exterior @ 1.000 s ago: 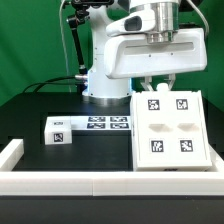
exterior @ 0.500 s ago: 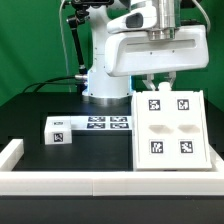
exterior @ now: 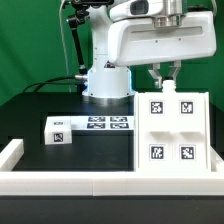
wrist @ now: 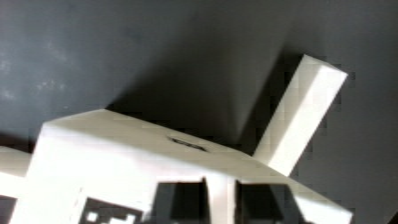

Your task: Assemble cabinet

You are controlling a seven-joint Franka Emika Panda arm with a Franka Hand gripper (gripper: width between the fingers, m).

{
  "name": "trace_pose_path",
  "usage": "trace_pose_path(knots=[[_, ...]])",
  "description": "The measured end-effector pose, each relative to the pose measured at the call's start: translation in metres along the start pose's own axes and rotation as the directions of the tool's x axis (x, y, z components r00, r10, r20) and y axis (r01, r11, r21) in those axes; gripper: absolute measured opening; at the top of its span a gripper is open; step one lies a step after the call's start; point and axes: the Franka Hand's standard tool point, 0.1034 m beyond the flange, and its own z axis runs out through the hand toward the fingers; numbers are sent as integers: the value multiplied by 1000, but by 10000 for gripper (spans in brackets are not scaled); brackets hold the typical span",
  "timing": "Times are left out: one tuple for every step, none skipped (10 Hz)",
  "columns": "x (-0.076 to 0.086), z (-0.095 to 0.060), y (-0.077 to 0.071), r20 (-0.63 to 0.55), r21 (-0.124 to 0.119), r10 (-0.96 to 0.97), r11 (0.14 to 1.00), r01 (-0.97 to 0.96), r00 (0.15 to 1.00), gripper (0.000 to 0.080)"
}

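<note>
The cabinet (exterior: 170, 130) is a large white box with several black-and-white tags on its face, at the exterior view's right. It stands tilted up, with its far edge raised. My gripper (exterior: 165, 84) is above that far edge, shut on a round white knob of the cabinet. In the wrist view the cabinet (wrist: 125, 150) fills the lower part. My gripper (wrist: 224, 200) has its two dark fingers on either side of a narrow white knob. A small white tagged block (exterior: 56, 131) lies on the black table at the exterior view's left, apart from the gripper.
The marker board (exterior: 108, 123) lies flat between the block and the cabinet. A low white border rail (exterior: 90, 184) runs along the table's front and turns up the left side. The robot's white base (exterior: 105, 85) stands behind the marker board.
My gripper has risen with the cabinet's knob in it. The cabinet has tilted up, so its tagged face looks taller. The small block has not moved.
</note>
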Motion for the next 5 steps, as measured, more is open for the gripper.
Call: trace_pose_path(knots=[[3,1,1,-1,1,-2,1000,2,1000,60],[6,4,1,-2,2,-3,1000,3,1000,48],[12,3,2,-7,2,-5,1000,5,1000,48],[15,3,2,-8,3,-6,1000,6,1000,34],[14,4,2,-6,3,-5,1000,5,1000,34]])
